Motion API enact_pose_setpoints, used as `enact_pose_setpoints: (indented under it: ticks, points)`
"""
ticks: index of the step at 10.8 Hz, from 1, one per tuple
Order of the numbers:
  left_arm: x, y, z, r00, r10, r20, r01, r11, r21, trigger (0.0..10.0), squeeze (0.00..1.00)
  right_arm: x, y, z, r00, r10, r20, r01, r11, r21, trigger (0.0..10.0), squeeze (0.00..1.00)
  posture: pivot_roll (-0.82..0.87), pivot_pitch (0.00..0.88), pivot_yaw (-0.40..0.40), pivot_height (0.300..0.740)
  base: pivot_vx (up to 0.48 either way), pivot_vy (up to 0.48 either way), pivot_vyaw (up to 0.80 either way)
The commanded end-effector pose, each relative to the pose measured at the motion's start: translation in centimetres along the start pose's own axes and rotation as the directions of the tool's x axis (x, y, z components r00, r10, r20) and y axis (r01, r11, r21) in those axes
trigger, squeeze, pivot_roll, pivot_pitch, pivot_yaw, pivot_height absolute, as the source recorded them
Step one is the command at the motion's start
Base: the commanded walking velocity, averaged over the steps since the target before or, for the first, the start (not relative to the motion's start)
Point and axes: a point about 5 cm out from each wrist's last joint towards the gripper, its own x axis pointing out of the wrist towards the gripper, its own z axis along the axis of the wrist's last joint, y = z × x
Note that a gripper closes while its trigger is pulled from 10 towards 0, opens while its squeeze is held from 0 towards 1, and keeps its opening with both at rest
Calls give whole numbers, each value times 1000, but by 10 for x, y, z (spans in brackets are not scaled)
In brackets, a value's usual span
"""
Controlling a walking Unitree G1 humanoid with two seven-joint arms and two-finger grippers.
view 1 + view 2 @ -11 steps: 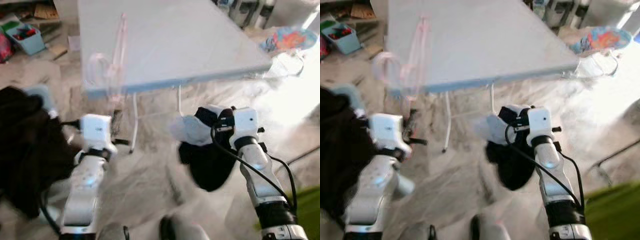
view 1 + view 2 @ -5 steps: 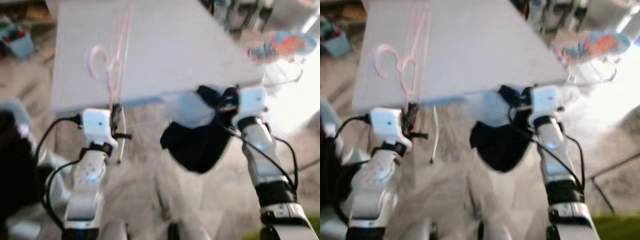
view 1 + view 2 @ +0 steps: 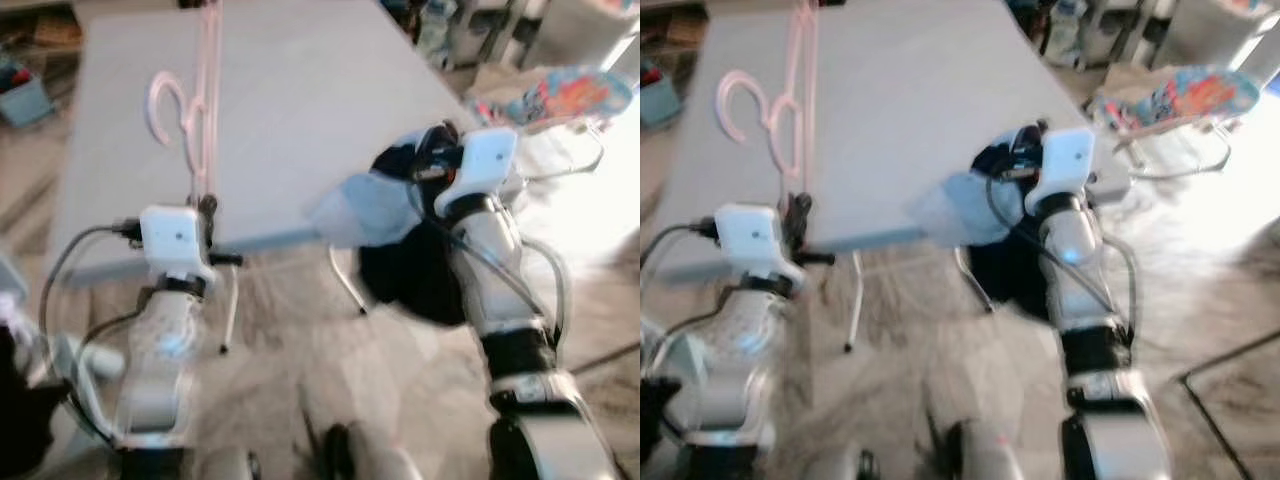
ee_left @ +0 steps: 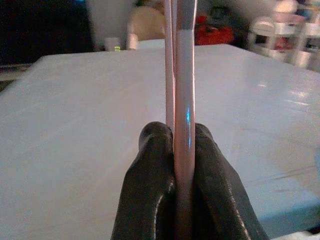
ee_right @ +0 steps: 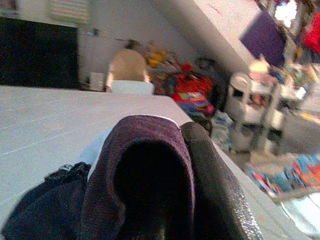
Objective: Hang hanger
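Observation:
A pink hanger point(image 3: 200, 90) stands upright over the near left edge of the grey table point(image 3: 300, 110), hook to the left. My left gripper point(image 4: 182, 150) is shut on its lower bar; both black fingers point(image 4: 150, 170) press against the pink rod point(image 4: 183, 90). My right gripper point(image 3: 425, 165) is at the table's near right corner, shut on a dark garment with a pale blue part point(image 3: 365, 210) that hangs down off the edge point(image 3: 415, 280). In the right wrist view the dark purple cloth point(image 5: 140, 165) covers only the left finger.
A colourful baby bouncer point(image 3: 565, 95) stands to the right of the table. The table's thin white legs point(image 3: 232, 310) rise from a marbled floor. A blue toy bin point(image 3: 20, 90) sits far left, and shelves with clutter stand behind the table.
The camera has moved closer to the table. Both arms have risen: the hanger now stands over the tabletop, and the right gripper carried the garment up to the table's corner.

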Motion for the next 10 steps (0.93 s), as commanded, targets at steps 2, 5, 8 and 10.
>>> enact_pose_setpoints:
  ticks: [2,5,8,10]
  points:
    - [2,11,3,994,107,15,-108,991,76,10000,0,29,18,35,992,20,127,-31,996,86,10000,0,21,119,-56,740,0,0,0]
    - [7,15,6,980,197,28,-199,973,115,10000,0,74,46,84,975,-11,220,-63,943,327,10000,0,57,116,-84,740,0,0,0]
    - [5,17,6,972,231,36,-234,963,134,10000,0,87,62,107,962,-18,274,-186,690,699,10000,0,70,126,-89,740,0,0,0]
    - [6,11,8,976,215,45,-219,966,136,10000,0,90,68,106,965,-4,261,-196,652,733,10000,0,69,118,-87,740,0,0,0]
